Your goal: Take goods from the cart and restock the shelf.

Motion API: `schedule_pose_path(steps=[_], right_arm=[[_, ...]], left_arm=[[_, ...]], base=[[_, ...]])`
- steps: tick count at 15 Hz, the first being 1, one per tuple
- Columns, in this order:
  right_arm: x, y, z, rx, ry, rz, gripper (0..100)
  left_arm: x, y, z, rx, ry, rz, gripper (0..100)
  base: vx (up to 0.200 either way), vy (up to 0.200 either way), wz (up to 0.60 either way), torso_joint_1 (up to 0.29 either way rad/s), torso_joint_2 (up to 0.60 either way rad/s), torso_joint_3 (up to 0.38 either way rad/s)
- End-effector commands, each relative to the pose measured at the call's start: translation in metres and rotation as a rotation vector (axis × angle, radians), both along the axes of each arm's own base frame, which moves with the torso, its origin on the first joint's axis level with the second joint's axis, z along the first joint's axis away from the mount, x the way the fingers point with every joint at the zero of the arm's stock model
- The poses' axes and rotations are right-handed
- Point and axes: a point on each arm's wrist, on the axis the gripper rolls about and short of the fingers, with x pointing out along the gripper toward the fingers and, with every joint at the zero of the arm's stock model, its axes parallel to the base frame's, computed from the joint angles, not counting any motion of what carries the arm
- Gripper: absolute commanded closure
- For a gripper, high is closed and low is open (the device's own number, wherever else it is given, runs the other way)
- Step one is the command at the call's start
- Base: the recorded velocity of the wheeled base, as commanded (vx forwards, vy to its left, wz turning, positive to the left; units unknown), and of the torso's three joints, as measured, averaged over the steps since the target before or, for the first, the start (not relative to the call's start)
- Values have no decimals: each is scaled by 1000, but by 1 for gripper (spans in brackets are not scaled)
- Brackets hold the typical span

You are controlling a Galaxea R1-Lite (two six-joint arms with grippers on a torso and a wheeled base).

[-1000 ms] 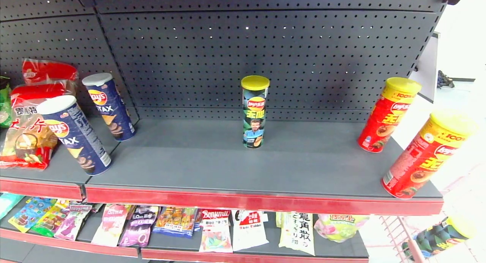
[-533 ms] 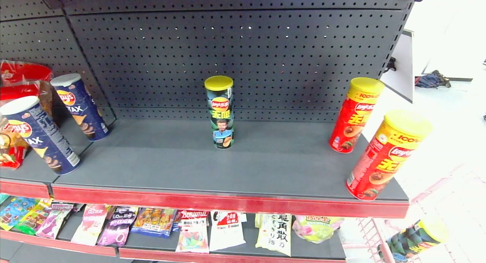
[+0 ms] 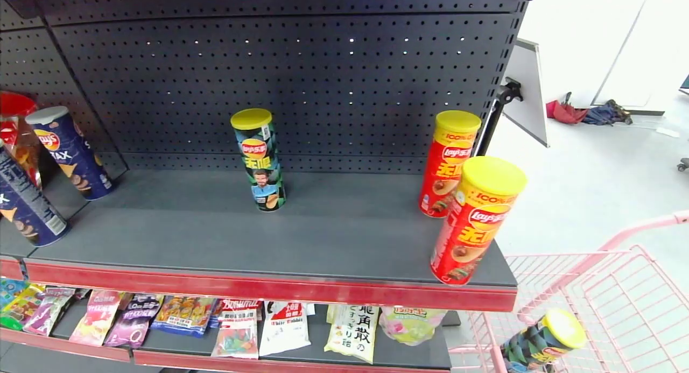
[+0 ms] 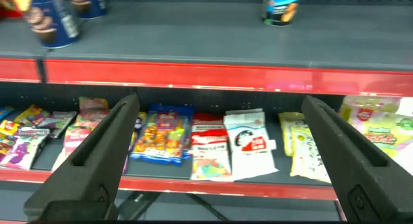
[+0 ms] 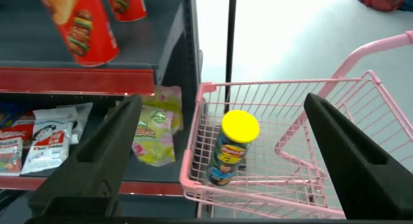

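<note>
Shelf deck (image 3: 344, 238) bare between green can (image 3: 258, 160) and two red cans (image 3: 476, 222) at right end. Blue cans (image 3: 67, 152) crowd left end. Cart (image 3: 570, 254) open-topped.

Print covers the red cans (image 3: 473, 222), the green can (image 3: 260, 166) and the packets (image 3: 284, 330)

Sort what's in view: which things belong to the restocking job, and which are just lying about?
Job: pink cart, yellow-lidded can inside it, grey shelf, matching green can on it.
Lying about: rear red can, front red can, blue cans, lower-shelf snack packets, floor clutter.
</note>
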Motion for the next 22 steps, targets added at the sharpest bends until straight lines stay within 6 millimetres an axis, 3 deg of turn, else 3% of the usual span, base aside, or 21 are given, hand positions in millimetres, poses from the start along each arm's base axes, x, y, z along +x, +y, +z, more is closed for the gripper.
schedule_pose_path(steps=[1, 8, 17, 22], right_arm=[[0, 0, 0, -1, 0, 1, 0], [0, 0, 0, -1, 0, 0, 0], [0, 0, 0, -1, 0, 0, 0], [0, 0, 0, 1, 0, 0, 0]], left_arm=[[0, 0, 0, -1, 0, 1, 0], [0, 0, 0, -1, 0, 1, 0], [0, 0, 0, -1, 1, 2, 0], [0, 0, 0, -1, 0, 1, 0]], base=[[0, 0, 0, 0, 0, 0], [0, 0, 0, 0, 0, 0], [0, 0, -600, 2, 0, 2], [0, 0, 0, 0, 0, 0]])
